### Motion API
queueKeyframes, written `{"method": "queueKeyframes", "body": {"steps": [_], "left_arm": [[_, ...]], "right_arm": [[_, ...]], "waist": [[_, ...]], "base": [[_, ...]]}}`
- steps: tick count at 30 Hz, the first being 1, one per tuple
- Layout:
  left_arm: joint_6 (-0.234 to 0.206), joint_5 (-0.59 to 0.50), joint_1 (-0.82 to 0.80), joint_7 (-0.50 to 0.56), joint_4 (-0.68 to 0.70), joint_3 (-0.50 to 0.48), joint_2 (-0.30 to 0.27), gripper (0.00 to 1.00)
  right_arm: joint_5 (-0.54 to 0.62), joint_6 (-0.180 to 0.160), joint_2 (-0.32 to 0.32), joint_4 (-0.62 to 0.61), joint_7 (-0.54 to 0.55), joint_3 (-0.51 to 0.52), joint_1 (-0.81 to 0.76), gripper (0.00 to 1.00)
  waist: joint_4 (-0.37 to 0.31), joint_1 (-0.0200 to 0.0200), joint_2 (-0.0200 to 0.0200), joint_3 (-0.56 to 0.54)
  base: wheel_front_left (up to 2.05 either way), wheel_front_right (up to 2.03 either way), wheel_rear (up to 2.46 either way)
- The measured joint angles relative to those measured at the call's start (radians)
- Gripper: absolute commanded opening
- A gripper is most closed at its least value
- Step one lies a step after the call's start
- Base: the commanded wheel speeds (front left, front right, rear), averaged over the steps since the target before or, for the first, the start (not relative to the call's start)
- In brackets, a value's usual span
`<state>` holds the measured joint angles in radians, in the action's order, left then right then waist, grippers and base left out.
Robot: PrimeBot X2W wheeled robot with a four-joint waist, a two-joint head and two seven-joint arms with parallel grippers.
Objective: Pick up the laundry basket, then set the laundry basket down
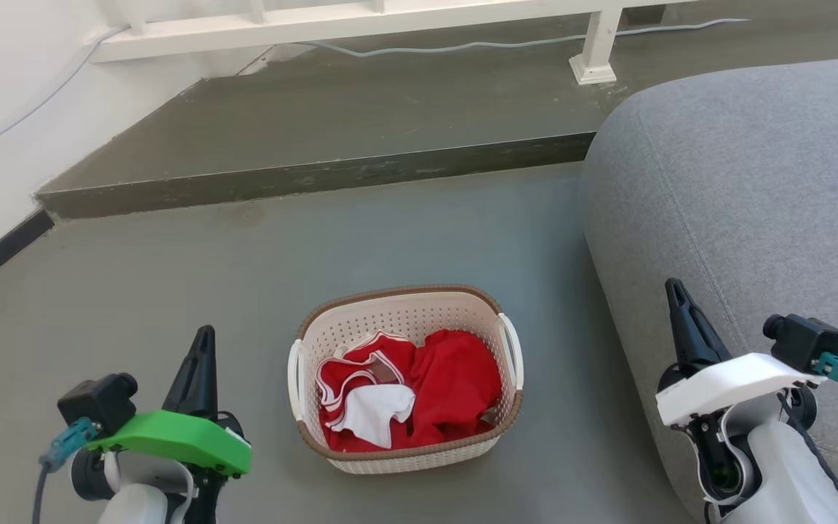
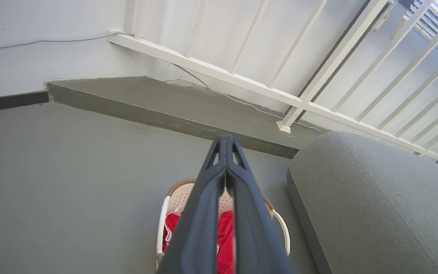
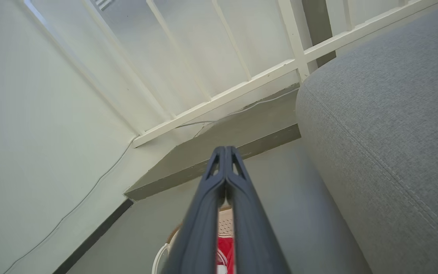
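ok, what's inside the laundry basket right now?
The laundry basket holds crumpled red clothing with white trim, and a white fabric piece among it. The heap covers most of the basket's floor, so anything beneath it cannot be seen.

Cream perforated, brown-rimmed laundry basket (image 1: 404, 319) holds red-and-white clothes (image 1: 419, 393) on a grey floor (image 1: 172, 291).

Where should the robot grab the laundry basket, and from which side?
Likely by the two white side handles of the laundry basket, from above: left gripper on the left handle, right gripper on the right handle. Both loops stand off the walls; clothes fill the inside.
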<state>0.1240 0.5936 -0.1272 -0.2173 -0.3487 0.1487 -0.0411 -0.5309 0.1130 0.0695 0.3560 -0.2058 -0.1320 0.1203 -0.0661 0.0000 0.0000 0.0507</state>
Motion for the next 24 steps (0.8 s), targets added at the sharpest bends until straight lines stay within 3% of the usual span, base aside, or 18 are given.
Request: {"method": "queueKeyframes", "body": {"steps": [24], "left_arm": [[0.000, 0.282, 0.005, 0.094, 0.013, -0.059, 0.001, 0.00]], "right_arm": [[-0.300, 0.001, -0.007, -0.016, 0.095, 0.077, -0.001, 0.00]], "waist": [[0.019, 0.0000, 0.0000, -0.014]], "base": [[0.00, 0.00, 0.00]]}}
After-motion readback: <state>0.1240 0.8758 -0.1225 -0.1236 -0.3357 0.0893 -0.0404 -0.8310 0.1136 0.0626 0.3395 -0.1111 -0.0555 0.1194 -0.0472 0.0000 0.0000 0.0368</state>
